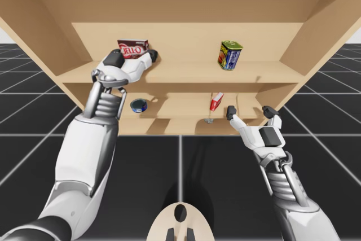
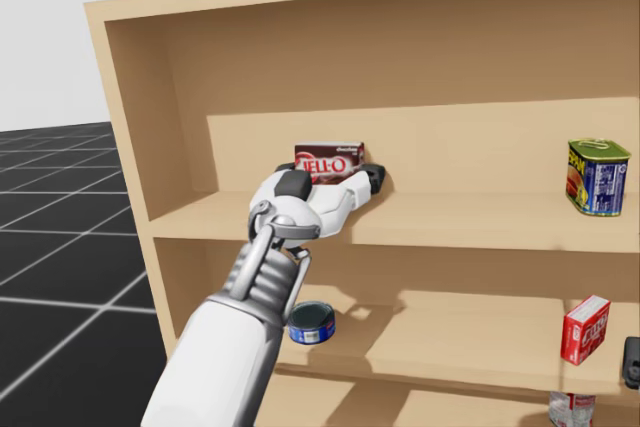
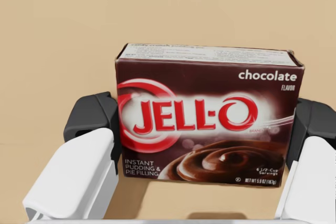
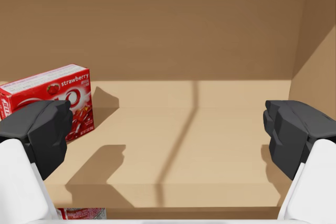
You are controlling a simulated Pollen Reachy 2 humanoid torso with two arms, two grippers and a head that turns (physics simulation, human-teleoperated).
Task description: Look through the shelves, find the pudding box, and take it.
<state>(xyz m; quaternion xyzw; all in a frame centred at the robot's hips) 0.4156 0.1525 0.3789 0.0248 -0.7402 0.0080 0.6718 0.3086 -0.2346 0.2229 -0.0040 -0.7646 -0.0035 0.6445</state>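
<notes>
In left claw [image 3: 203,120], upright brown box [image 3: 208,93]

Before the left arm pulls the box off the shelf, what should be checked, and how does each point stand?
1. The left tool is at the brown pudding box: ok.
2. Both fingers touch its sides: ok.
3. The box stands upright on the upper shelf: ok.
4. The way out is free, with the can far along the shelf: ok.
5. The right tool is open and apart from the red box: ok.
6. The grip is firm enough: cannot tell.
</notes>
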